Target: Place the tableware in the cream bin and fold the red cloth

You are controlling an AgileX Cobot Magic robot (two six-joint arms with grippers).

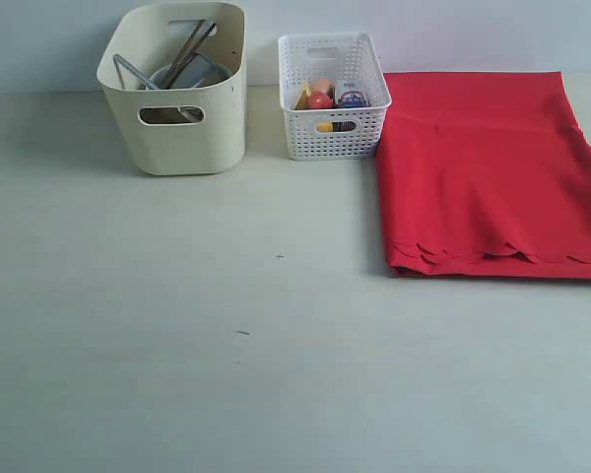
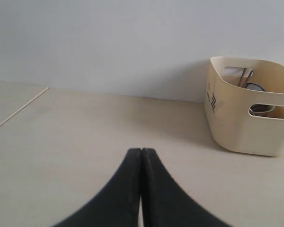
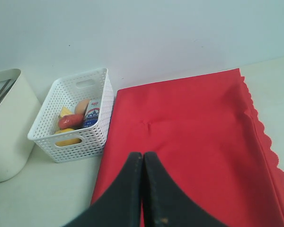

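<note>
On table (image 1: 227, 345), back row, listed left to right as the exterior view shows it.

1. Cream bin (image 1: 177, 128). Upright at the left end of the row. Holds the tableware: dark chopsticks (image 1: 192, 44) leaning on the far wall, a steel utensil (image 1: 130, 71) slanting at the left side, and a grey rounded vessel low inside that cannot be identified. No tableware lies loose on the tabletop.

2. White lattice basket (image 1: 335, 123). Near the bin but apart from it. Holds food items only.

3. Red cloth (image 1: 488, 177). Lies flat to the right of the basket, its left edge just beside the basket wall, and runs past the right edge of the exterior view. The scalloped edge faces the near side with layers stacked, so it is judged doubled over at least once.

4. Left gripper (image 2: 141, 156). Fingers pressed together, empty, well above bare table.

5. Right gripper (image 3: 143, 158). Fingers pressed together, empty, poised over the red cloth.

Step in hand (judgement): the tableware stage looks complete and the cloth fold is the open item; whether it is finished cannot be settled.

Next move, if another fold is wanted: spread the right fingers, lower them to a scalloped corner, pinch all layers together and carry them across with the edges matched.
</note>
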